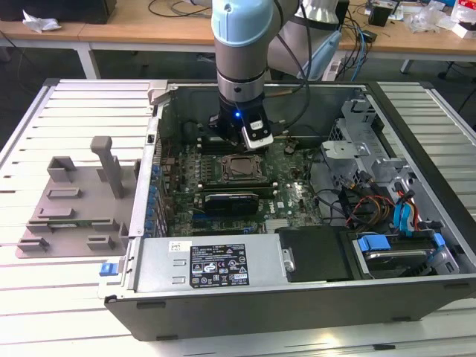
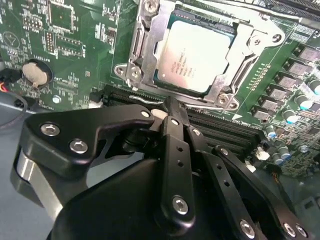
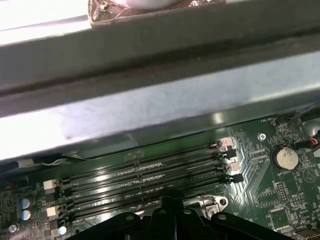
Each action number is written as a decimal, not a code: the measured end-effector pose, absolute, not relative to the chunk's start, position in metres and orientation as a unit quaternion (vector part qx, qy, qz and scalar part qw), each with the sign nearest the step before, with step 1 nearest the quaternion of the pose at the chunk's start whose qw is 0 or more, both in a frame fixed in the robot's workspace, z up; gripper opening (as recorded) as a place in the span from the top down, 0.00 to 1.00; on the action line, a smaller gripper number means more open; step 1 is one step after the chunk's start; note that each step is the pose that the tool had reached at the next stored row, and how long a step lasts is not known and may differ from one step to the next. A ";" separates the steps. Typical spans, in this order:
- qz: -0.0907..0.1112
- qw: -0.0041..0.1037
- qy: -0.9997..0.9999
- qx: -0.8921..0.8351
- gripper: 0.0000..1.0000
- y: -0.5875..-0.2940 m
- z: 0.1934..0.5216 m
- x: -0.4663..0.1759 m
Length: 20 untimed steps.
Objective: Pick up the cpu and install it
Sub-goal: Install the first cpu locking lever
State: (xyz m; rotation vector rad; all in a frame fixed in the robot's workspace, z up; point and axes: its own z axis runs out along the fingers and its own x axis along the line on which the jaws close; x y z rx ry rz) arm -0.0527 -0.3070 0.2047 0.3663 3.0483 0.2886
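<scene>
The cpu [image 2: 195, 52] lies flat inside the socket frame [image 2: 145, 45] on the motherboard [image 2: 60, 50], just beyond the tips of the fingers [image 2: 172, 125] and apart from them; the fingers look drawn together, tips meeting, gripping nothing and touching neither chip nor frame.

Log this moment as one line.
gripper: shut, empty | over memory slots, beside socket | cpu: in socket on motherboard
</scene>
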 end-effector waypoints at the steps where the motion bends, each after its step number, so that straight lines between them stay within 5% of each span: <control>1: 0.091 0.030 0.988 0.125 0.89 -0.307 0.202 -0.052; 20: 0.085 0.036 0.986 0.137 0.89 -0.302 0.212 -0.053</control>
